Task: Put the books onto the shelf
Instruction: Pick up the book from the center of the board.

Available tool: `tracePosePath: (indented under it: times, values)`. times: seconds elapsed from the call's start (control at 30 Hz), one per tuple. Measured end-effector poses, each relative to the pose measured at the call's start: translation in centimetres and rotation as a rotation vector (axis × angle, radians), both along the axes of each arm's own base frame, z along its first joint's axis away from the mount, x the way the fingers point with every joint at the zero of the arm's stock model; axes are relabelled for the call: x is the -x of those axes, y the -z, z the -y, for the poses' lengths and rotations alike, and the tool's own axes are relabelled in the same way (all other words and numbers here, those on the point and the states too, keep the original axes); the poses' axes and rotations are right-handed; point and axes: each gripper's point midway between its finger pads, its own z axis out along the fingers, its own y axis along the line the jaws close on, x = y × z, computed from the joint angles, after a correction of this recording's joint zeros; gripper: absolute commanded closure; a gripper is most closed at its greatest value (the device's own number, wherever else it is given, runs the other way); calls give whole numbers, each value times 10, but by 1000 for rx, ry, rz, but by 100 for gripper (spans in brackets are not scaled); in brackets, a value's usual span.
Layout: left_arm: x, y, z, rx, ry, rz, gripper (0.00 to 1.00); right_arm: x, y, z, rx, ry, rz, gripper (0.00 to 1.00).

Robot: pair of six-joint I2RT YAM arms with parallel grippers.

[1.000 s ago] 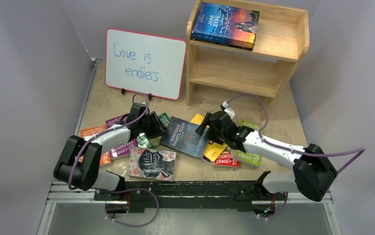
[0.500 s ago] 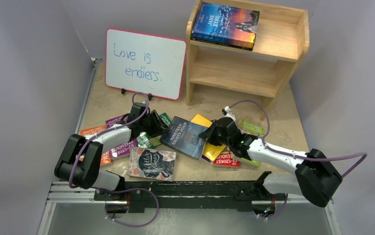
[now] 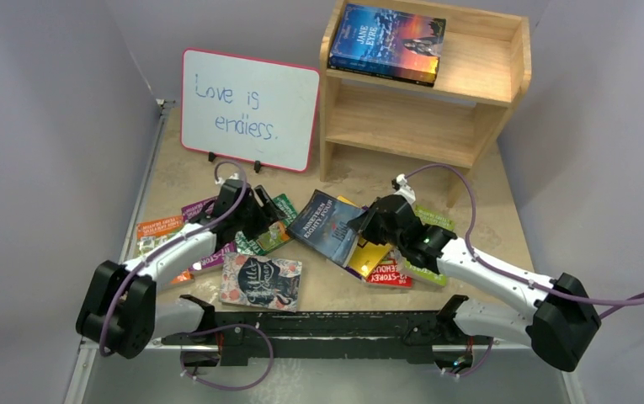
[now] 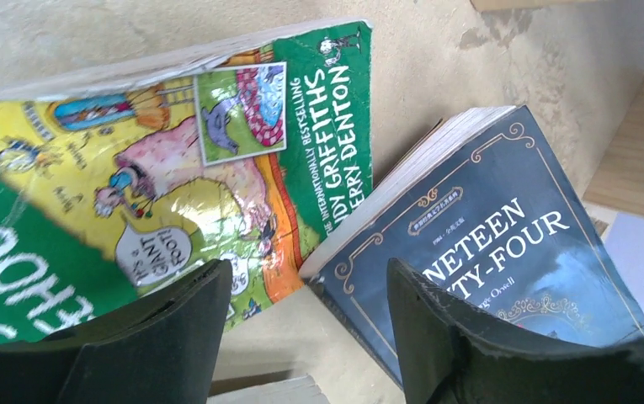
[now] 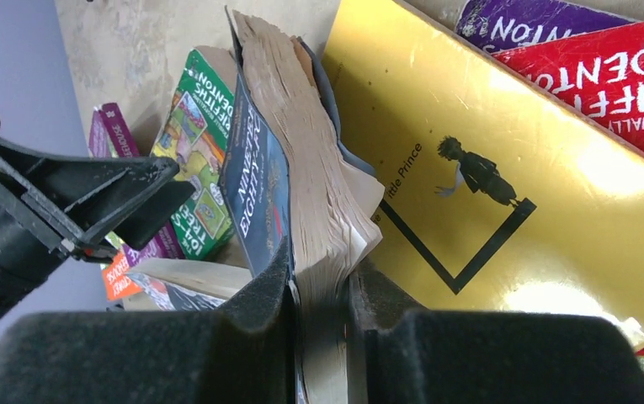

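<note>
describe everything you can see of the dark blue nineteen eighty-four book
The dark blue Nineteen Eighty-Four book is a thick paperback with a gold ornamental border, white title lettering and a cloudy picture on its cover; its page edges look tan and worn. It sits tilted, one side lifted off the pile. The right gripper is shut on its page edge. It lies over the yellow book, with the green book beside it. The open left gripper hovers by its cover without touching it.

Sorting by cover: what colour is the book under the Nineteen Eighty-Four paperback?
Glossy yellow book with a small black figure; clearest in the right wrist view.
</note>
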Motion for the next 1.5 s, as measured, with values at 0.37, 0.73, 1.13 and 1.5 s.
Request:
tracePosePath:
  times: [0.37, 0.73, 1.13, 1.5]
  values:
    - [27, 3, 2, 255, -156, 17, 21, -6, -9, -8, -88, 100, -93, 95]
    - [12, -16, 49, 470, -128, 99, 27, -10, -10, -20, -187, 156, -163, 94]
    - [-8, -8, 55, 498, -171, 126, 65, -11, -14, -20, -218, 170, -170, 68]
    - [-31, -35, 55, 467, -182, 227, 100, 7, -23, 19, -97, 213, -133, 31]
